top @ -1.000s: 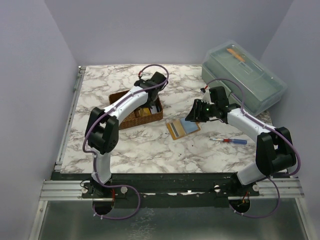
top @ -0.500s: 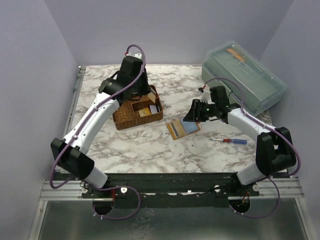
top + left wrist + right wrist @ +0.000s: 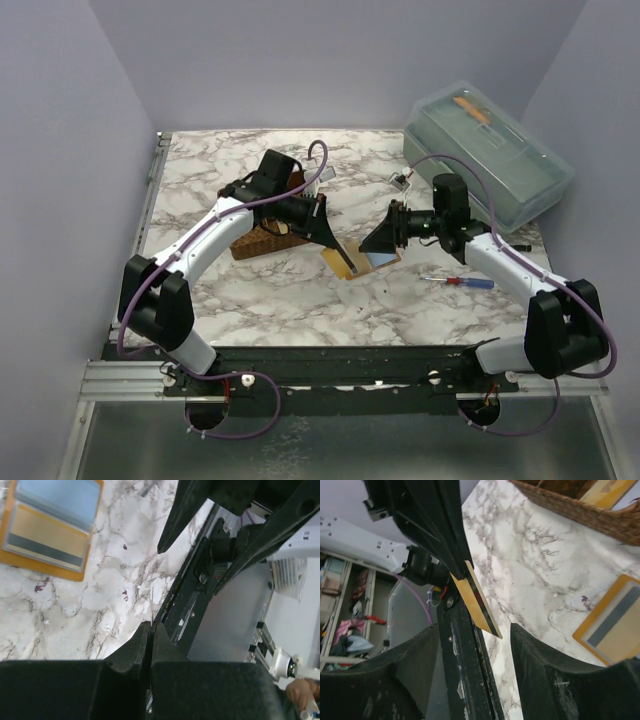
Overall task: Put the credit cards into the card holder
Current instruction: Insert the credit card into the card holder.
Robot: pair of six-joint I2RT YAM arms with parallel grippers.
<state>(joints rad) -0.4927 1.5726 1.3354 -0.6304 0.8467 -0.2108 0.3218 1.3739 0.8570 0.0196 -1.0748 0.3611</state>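
Left gripper (image 3: 335, 250): clenched on a yellowish card (image 3: 340, 263). The left wrist view shows this card edge-on as a thin line (image 3: 151, 605) leaving the closed fingers (image 3: 135, 647). The right wrist view shows its yellow face and dark edge stripe (image 3: 479, 602). The card is tilted and sits over the marble table (image 3: 290, 290), just beside the left edge of the card holder. Its lower corner touches neither the table nor the holder.

Right gripper (image 3: 378, 240): released, with its fingers (image 3: 415, 680) partly open and nothing between them. It hangs over the right part of the card holder and faces the left gripper at close range.

Card holder (image 3: 50, 568): the orange-tan wallet lies open and flat on the marble at mid-table, between the two grippers. I see two cards in it: a pale blue card (image 3: 55, 497) and, beside it, a striped card (image 3: 47, 535), yellowish with a dark band.

Woven basket (image 3: 255, 243): it stands on the table to the left of the holder, partly covered by the left arm. A yellow card (image 3: 610, 490) lies inside it.

Other items: a screwdriver (image 3: 458, 282) with a red and blue handle lies near the right arm. A lidded clear plastic box (image 3: 490, 150) stands at the far right corner.
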